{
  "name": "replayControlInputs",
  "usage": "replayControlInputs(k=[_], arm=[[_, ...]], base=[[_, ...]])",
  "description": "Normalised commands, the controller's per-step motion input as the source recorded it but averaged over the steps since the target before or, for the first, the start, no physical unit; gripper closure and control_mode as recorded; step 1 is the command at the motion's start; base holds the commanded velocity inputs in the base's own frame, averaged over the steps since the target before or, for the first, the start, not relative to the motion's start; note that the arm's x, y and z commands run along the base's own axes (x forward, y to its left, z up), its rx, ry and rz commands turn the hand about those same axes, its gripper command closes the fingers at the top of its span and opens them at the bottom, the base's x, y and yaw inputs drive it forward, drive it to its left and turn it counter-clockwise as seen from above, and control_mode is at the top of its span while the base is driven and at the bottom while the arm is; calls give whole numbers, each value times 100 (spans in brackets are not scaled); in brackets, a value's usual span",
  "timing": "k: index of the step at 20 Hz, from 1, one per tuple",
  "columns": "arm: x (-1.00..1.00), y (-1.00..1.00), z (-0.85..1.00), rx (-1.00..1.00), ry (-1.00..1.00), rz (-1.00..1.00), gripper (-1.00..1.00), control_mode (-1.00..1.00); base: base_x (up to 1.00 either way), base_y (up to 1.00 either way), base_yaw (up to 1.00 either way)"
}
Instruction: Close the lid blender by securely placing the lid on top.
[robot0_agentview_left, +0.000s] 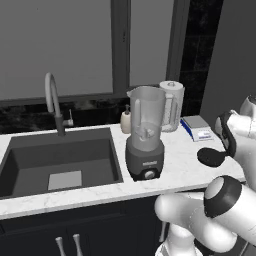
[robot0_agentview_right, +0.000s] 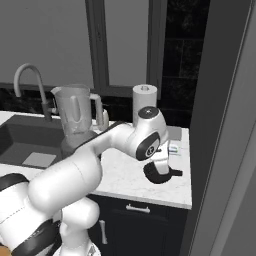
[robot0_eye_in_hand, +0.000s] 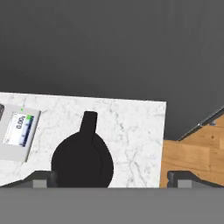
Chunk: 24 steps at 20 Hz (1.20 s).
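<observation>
Currently my end effector (robot0_eye_in_hand: 109, 179) hangs over the lid (robot0_eye_in_hand: 82, 161), fingers spread apart either side and empty, placed for a grasp. The lid rests on the surface (robot0_eye_in_hand: 131, 127), at three o'clock of the blender (robot0_agentview_left: 145, 132), whose jar stands uncovered.

The lid (robot0_eye_in_hand: 83, 161) is plain black. The counter (robot0_eye_in_hand: 131, 131) is white marble with grey veins. The blender (robot0_agentview_left: 145, 137) has a clear jar on a dark grey base. The scale (robot0_eye_in_hand: 17, 131) looks grey with a bluish screen, I think. Sink (robot0_agentview_left: 60, 160) is dark grey, floor (robot0_eye_in_hand: 192, 153) is orange wood.
</observation>
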Motion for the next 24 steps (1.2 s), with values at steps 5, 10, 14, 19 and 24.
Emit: replayControlInputs(k=[5, 10, 14, 19, 24], arm=[[12, -4, -23, 0, 0, -1, -100, -100], [0, 5, -47, 0, 2, -11, -100, -100], [10, 0, -34, 4, 1, -12, -100, -100], [30, -9, -9, 7, 6, -2, -100, -100], [24, -16, -22, 11, 5, 0, -100, -100]], base=[[0, 0, 0], [0, 0, 0], [0, 0, 0], [0, 0, 0], [0, 0, 0]])
